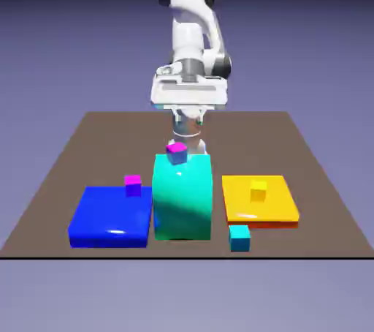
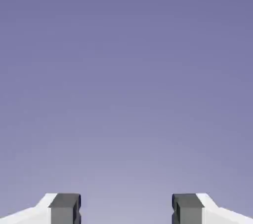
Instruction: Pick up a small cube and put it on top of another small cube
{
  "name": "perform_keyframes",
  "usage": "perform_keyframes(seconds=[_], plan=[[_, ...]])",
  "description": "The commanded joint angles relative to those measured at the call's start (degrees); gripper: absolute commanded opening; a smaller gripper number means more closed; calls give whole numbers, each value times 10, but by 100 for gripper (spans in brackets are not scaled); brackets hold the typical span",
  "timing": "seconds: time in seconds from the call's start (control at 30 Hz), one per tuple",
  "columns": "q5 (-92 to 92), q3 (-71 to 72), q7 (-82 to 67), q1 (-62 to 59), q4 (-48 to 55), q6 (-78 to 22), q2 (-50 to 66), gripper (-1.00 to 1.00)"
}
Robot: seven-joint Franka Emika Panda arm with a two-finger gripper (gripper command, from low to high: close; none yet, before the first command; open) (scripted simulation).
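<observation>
The tiny cyan cube (image 1: 239, 238) rests on the table near its front edge, just in front of the yellow slab. On top of that slab sits the tiny yellow cube (image 1: 258, 190). My gripper (image 1: 188, 140) hangs behind the tall teal block, far from both small cubes, and my base is partly hidden by the block and the magenta cube on it. In the hand view the gripper (image 2: 126, 210) is open: two grey fingertips (image 2: 64, 209) stand wide apart with only plain backdrop between them. Neither small cube shows there.
A tall teal block (image 1: 182, 197) stands in the middle with a magenta cube (image 1: 176, 153) on top. At the exterior view's left lies a flat blue slab (image 1: 109, 217) carrying another magenta cube (image 1: 132, 185). The wide yellow slab (image 1: 274, 206) is at the right.
</observation>
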Motion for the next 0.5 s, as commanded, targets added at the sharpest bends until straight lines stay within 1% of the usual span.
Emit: perform_keyframes(seconds=[0.0,0.47], plan=[[-4,9,8,-3,14,-14,21,0],[-57,128,127,-46,210,-214,311,0]])
